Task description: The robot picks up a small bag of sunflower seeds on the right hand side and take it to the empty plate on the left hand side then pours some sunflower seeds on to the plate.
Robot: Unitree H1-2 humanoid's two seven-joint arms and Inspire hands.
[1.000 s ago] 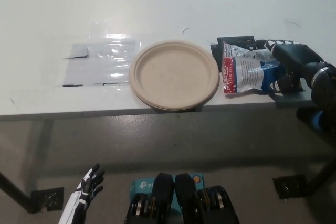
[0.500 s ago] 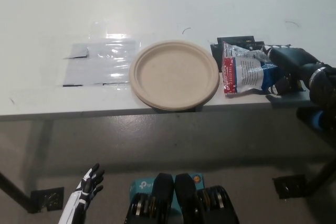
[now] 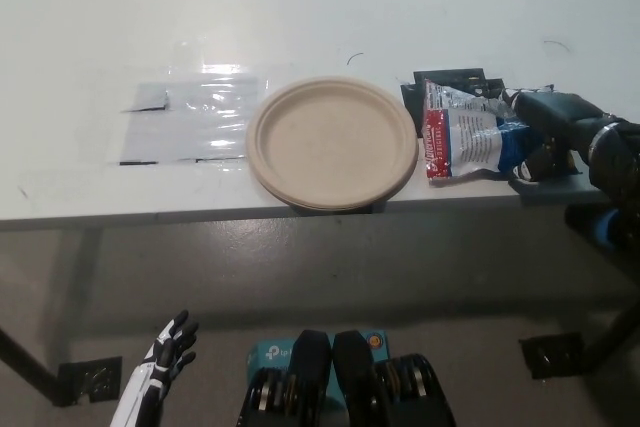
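**Closing on the seed bag**

We are at the pick-up step. Our black right hand (image 3: 548, 127) sits at the right end of the bag of sunflower seeds (image 3: 468, 133), a crinkled, glossy foil pouch lying flat just right of the plate (image 3: 332, 142); whether it grips yet, we cannot tell. Next we need a firm hold, then a lift leftward. The plate is round, matte, beige and empty. Our white left hand (image 3: 168, 352) hangs low, fingers spread.

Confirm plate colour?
Plain beige plate, no pattern; head view shows it best.
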